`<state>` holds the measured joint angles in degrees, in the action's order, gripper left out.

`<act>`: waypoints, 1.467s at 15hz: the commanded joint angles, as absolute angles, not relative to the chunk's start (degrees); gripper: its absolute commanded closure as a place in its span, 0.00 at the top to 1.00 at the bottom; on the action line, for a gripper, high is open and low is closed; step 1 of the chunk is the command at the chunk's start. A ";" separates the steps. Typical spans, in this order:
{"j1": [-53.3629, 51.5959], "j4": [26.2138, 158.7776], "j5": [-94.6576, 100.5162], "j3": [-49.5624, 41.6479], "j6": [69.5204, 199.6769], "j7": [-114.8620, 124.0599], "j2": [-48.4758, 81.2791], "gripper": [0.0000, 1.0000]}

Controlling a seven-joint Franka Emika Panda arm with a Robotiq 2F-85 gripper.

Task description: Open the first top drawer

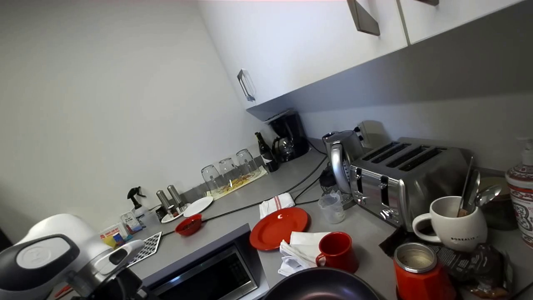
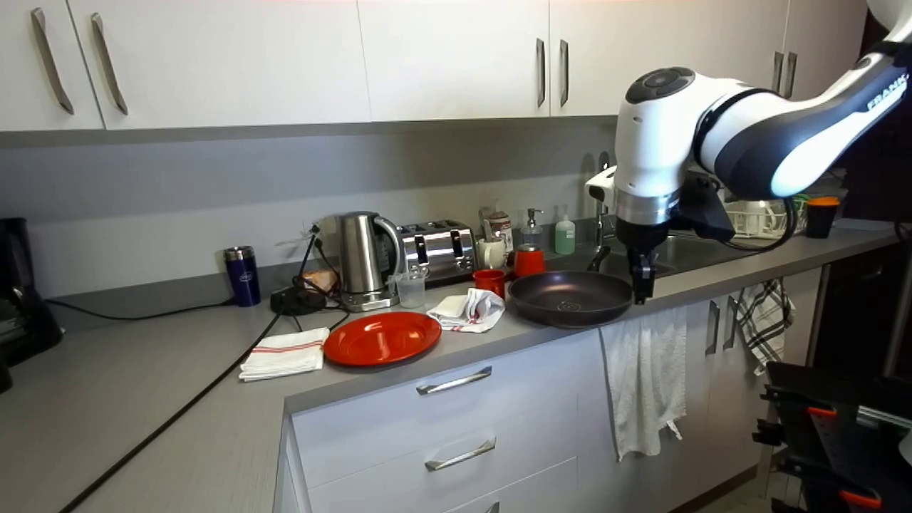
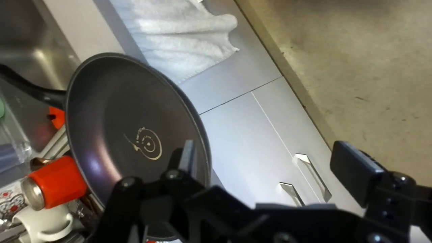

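At the gripper (image 3: pixel 268 158): spread wide, holding nothing, just right of the pan (image 2: pixel 570 299)

In an exterior view, left of the pan, find the folded cloth (image 2: pixel 285 354) (laid flat for wiping, perhaps), then the red plate (image 2: pixel 382 339), likely for serving. Below and left of the pan, find the first top drawer (image 2: pixel 434 415), closed, down-left of the gripper.

In an exterior view, red plate (image 1: pixel 278 229) lay on grey counter (image 1: pixel 250 194). Striped cloth (image 1: pixel 277 204) lay folded just behind the plate. Rumpled white cloth (image 1: pixel 306 242) and red mug (image 1: pixel 344 257) were near the plate, to its right; kettle (image 1: pixel 352 145) and toaster (image 1: pixel 416 180) stood farther right. Red bowl (image 1: pixel 189 226) sat well left of the plate. Dark pan (image 1: pixel 320 286), partly out of frame, lay nearer the camera than the plate.
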<state>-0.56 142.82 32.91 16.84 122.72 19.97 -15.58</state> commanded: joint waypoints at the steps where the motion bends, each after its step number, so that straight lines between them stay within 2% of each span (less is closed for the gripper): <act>1: -1.33 140.90 46.17 17.79 120.76 25.96 -11.56 1.00; 11: -8.62 142.29 69.50 15.84 128.28 29.16 -4.90 1.00; 17: -8.16 141.46 80.79 12.43 134.09 26.72 2.32 1.00; 22: -8.08 138.07 90.23 10.19 133.31 29.93 7.69 1.00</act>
